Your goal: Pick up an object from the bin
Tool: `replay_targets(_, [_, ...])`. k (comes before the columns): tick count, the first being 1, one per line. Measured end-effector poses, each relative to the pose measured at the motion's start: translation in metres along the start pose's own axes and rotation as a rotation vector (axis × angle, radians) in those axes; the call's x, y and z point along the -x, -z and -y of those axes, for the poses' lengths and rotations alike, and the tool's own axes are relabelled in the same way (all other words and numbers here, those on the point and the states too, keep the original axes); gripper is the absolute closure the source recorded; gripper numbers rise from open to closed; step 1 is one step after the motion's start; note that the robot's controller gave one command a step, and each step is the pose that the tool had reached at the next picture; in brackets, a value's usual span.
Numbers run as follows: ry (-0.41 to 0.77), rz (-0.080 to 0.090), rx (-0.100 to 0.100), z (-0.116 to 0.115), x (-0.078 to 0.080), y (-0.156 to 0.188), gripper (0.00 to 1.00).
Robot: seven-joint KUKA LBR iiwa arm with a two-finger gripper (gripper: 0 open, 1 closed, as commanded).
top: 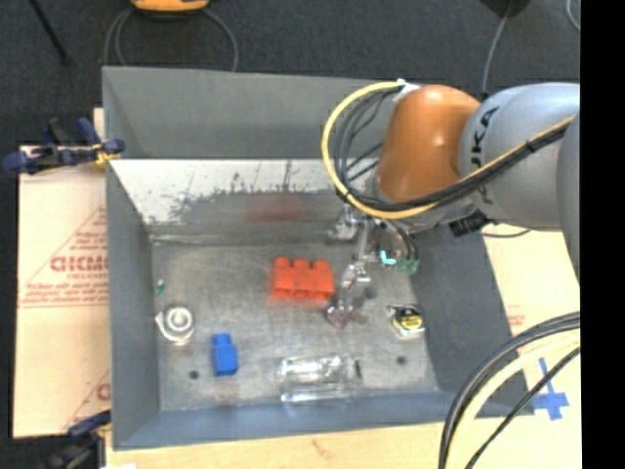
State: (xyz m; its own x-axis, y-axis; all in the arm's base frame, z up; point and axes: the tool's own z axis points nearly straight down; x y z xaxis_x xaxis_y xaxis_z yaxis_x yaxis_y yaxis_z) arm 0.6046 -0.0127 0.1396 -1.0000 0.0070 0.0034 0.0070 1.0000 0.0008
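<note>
My gripper (pixel 346 303) reaches down into the middle of the bin, its tip just right of an orange-red toy brick block (pixel 301 279) that lies flat on the floor. The tip is close to the block's right end; I cannot tell whether it touches it. A small yellow-and-black tape measure (pixel 406 320) lies to the right of the gripper. Nothing can be made out between the gripper's tips.
A clear plastic piece (pixel 314 374) lies near the front wall, a small blue block (pixel 225 354) at the front left, and a round clear-and-white cap (pixel 177 322) further left. The arm with its orange cover and cables hangs over the bin's right rear.
</note>
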Motion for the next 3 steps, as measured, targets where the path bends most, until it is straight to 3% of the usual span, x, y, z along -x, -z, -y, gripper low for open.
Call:
replay_targets(1, [0.046, 0.006, -0.001, -0.007, 0.009, -0.062, 0.0])
replay_targets(2, [0.045, 0.011, -0.001, -0.007, 0.011, -0.058, 1.0])
replay_targets(3, [0.323, 0.014, -0.003, -0.024, 0.003, 0.065, 1.0])
